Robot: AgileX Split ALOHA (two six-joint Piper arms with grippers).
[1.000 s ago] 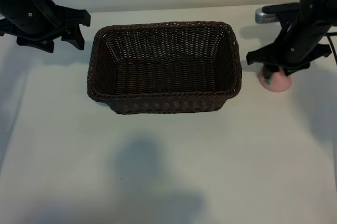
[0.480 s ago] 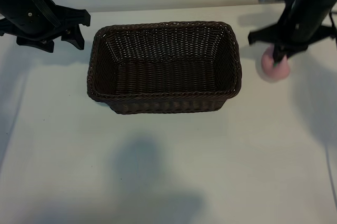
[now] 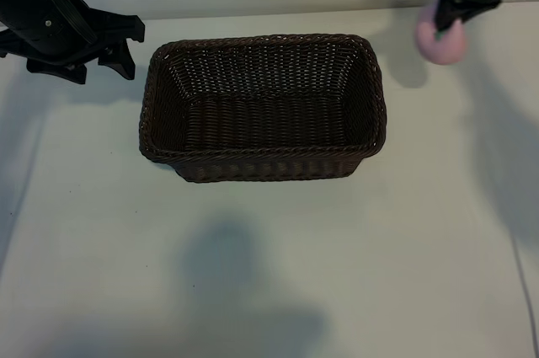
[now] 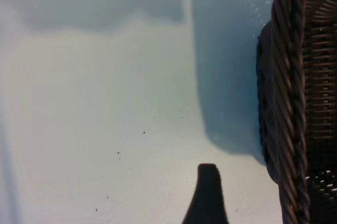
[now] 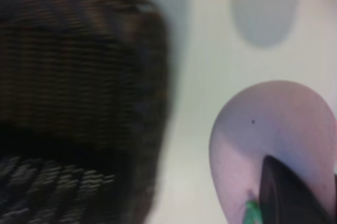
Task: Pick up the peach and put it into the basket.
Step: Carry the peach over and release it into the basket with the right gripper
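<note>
The pale-pink peach hangs above the table at the far right, beyond the basket's right end, and my right gripper is shut on it from above. In the right wrist view the peach fills the near corner, with a dark finger pressed on it beside its green leaf mark. The dark-brown wicker basket stands in the middle with nothing inside; its rim lies off to the side of the peach. My left gripper is parked open at the basket's far left corner.
The left wrist view shows bare white table, one finger and the basket's braided rim close by. The peach's shadow falls on the table near the basket's right end. A broad shadow covers the front table.
My right gripper has shut on the peach and lifted it off the table, carrying it up and toward the far edge. The left arm and the basket have not moved.
</note>
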